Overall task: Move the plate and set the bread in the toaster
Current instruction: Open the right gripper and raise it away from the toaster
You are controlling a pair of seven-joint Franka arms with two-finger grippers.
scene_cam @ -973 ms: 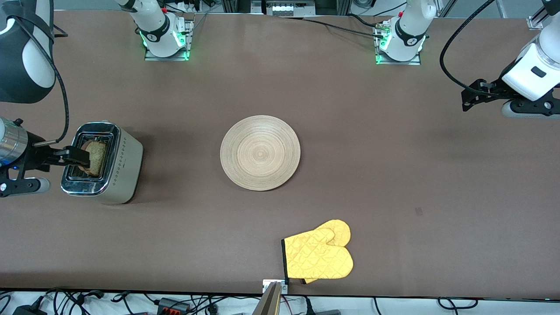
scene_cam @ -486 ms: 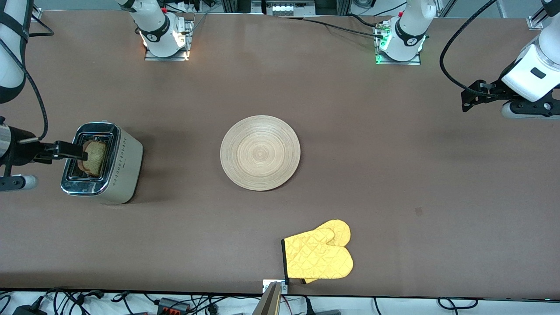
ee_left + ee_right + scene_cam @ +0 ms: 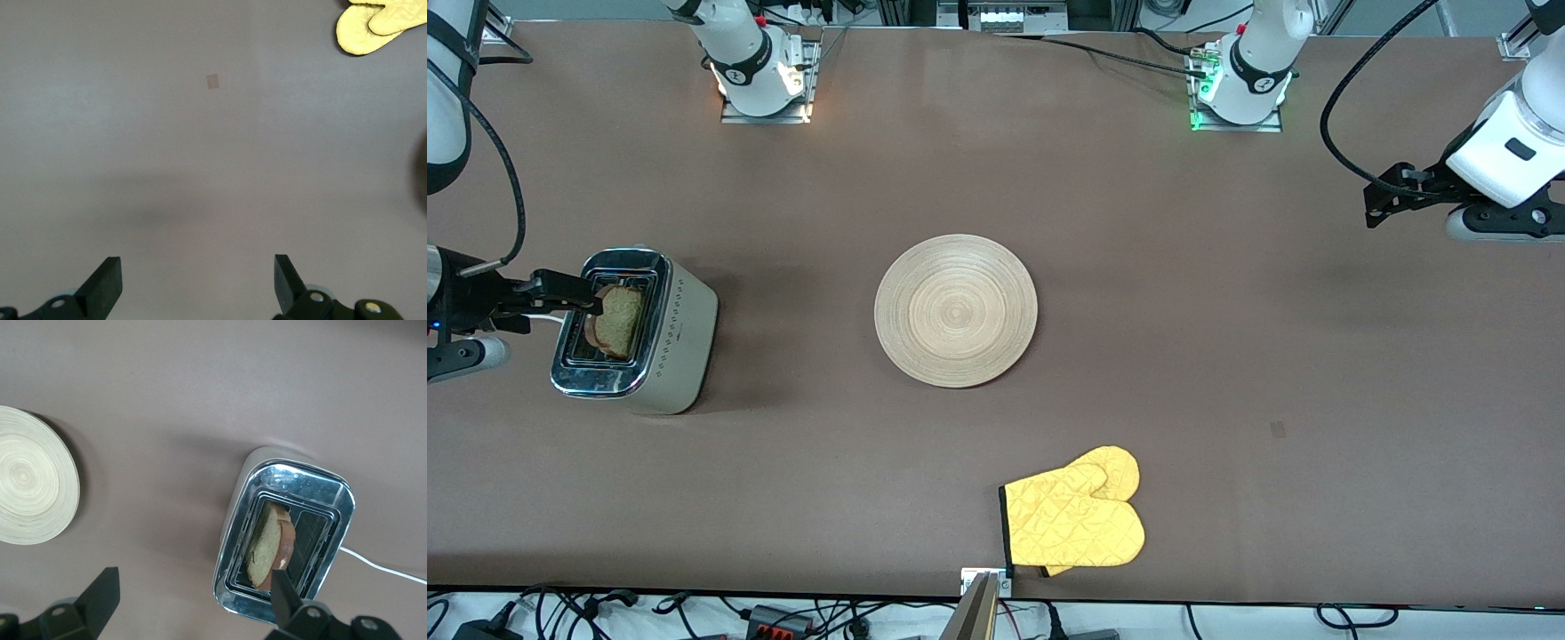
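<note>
Bread (image 3: pixel 616 320) sits in toaster (image 3: pixel 633 331). Right tool (image 3: pixel 583 298) spread apart above it, gripping nothing; left tool (image 3: pixel 198 283) also apart, waiting over bare worktop (image 3: pixel 1227 356). Next, likely: pull right tool clear.

A wide brown table (image 3: pixel 1227 356) fills nearly the whole front view, its matte surface evenly lit with soft shadows. A small pale rectangular mark (image 3: pixel 1279 429), perhaps a bit of tape, sits toward the left arm's end, near the front edge. Along the front edge runs a white floor strip strewn with black cables (image 3: pixel 560 613) and a power strip (image 3: pixel 778 620). Past the back edge stand metal frame rails (image 3: pixel 1129 11) and more wiring (image 3: pixel 800 12).
</note>
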